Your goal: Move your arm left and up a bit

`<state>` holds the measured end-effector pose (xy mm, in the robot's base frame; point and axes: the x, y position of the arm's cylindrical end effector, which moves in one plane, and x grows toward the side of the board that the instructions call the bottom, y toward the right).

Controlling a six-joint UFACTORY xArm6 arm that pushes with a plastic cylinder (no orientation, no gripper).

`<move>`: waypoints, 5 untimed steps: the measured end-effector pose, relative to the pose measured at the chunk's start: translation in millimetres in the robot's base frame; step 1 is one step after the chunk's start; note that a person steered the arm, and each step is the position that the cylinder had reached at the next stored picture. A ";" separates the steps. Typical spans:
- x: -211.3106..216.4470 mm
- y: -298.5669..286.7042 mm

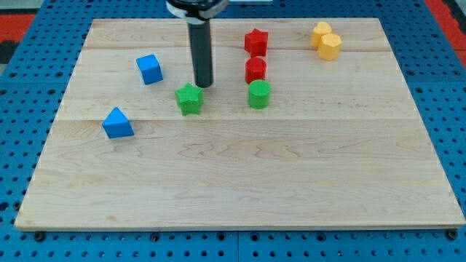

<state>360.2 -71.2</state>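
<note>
My tip (204, 85) rests on the wooden board (240, 182), just above and to the right of the green star block (189, 99), close to it or touching it. A blue cube (149, 69) lies to the tip's left. A blue triangular block (117, 124) lies further to the lower left. A red cylinder (255, 70) and a green cylinder (258, 94) stand to the tip's right. A red star block (255, 41) is above them.
Two yellow blocks (326, 41) sit touching each other near the board's top right. The board lies on a blue perforated table (22, 87). The rod's mount (195, 7) hangs at the view's top.
</note>
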 end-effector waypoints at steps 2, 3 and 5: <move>48.2 -34.2; 80.8 -0.4; 98.0 -52.4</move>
<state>458.3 -123.6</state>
